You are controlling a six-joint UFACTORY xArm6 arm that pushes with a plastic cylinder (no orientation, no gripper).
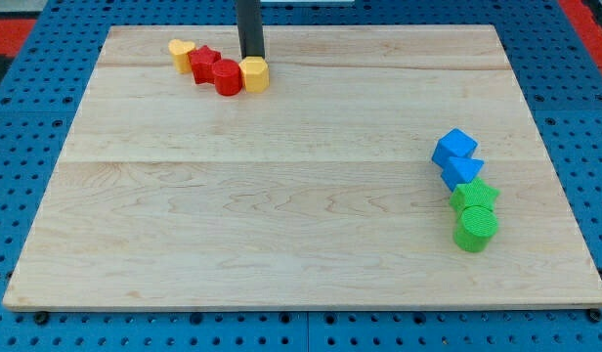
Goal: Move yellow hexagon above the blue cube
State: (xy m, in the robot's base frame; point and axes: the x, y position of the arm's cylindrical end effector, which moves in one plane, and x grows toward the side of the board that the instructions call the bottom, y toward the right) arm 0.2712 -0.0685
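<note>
My tip (251,58) sat just behind the yellow hexagon (254,74), at the board's (281,225) top left. No claw, just a rod. Blue cube (454,149) was far off right.

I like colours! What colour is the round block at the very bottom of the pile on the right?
Green cylinder, clearest in the camera view.

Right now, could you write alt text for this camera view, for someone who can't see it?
My tip rests just behind the yellow hexagon, which ends a row with two red blocks and a yellow heart-like block at the wooden board's top. Two blue blocks and two green ones cluster at the view's right.
</note>
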